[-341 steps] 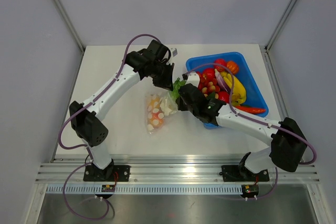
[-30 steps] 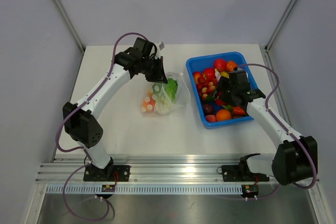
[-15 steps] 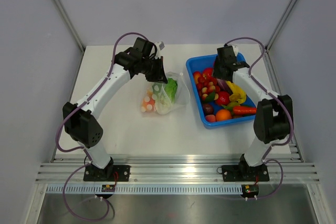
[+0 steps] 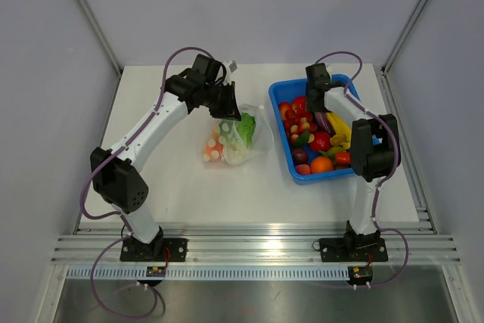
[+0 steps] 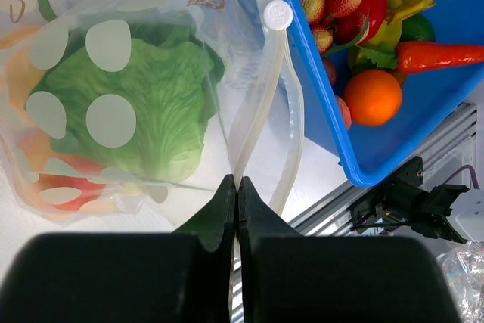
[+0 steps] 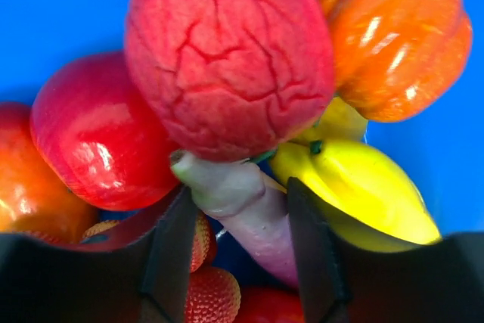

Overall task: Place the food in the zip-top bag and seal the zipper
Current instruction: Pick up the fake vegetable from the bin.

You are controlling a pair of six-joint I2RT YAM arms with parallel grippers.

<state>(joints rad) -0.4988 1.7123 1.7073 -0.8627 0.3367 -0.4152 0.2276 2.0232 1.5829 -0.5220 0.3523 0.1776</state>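
The clear dotted zip-top bag [image 4: 243, 138] lies on the table left of the blue tray, with green lettuce [image 5: 140, 115] and orange and red pieces [image 4: 215, 150] inside. My left gripper [image 4: 228, 109] is shut on the white zipper strip [image 5: 253, 115] at the bag's mouth; the strip's round white slider [image 5: 277, 14] lies next to the tray. My right gripper [image 4: 316, 105] reaches down into the tray's far end. In the right wrist view it is open [image 6: 236, 196], its jaws standing either side of the pale purple eggplant [image 6: 253, 213].
The blue tray [image 4: 333, 176] holds several toy foods: a cracked red fruit [image 6: 227, 51], an orange pumpkin [image 6: 393, 35], a red apple [image 6: 98, 141], a yellow banana [image 6: 355, 179], strawberries [image 6: 215, 293] and an orange [image 5: 370, 96]. The table's front rail [image 4: 242, 243] lies near.
My right arm has swung from the bag's mouth to the tray's far end and come down over the eggplant. My left gripper and the bag have moved a little.
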